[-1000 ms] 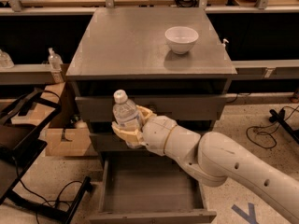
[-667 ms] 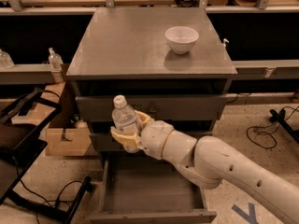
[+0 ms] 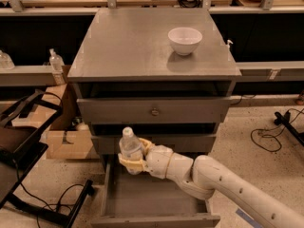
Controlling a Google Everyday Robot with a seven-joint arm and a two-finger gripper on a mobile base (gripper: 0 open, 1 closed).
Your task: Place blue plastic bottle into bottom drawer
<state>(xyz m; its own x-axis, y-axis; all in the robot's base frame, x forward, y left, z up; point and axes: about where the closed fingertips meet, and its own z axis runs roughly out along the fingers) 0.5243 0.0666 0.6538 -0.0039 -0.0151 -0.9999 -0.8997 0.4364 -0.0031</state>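
Note:
The blue plastic bottle (image 3: 129,148) is clear with a white cap and stands upright in my gripper (image 3: 134,159), whose yellowish fingers (image 3: 129,164) are shut around its lower body. I hold it over the back left part of the bottom drawer (image 3: 152,198), which is pulled out and shows a plain flat grey floor. The bottle's base shows below the fingers. My white arm (image 3: 223,186) reaches in from the lower right across the drawer.
A white bowl (image 3: 185,40) sits on the grey cabinet top (image 3: 133,46). Two shallower drawers, one with a brass knob (image 3: 154,111), are above the bottle. A cardboard box (image 3: 66,141), a black stand (image 3: 28,141) and cables lie left; a pump-top bottle (image 3: 55,61) stands on a shelf.
My gripper has moved down with the bottle, from in front of the middle drawer to just above the open bottom drawer.

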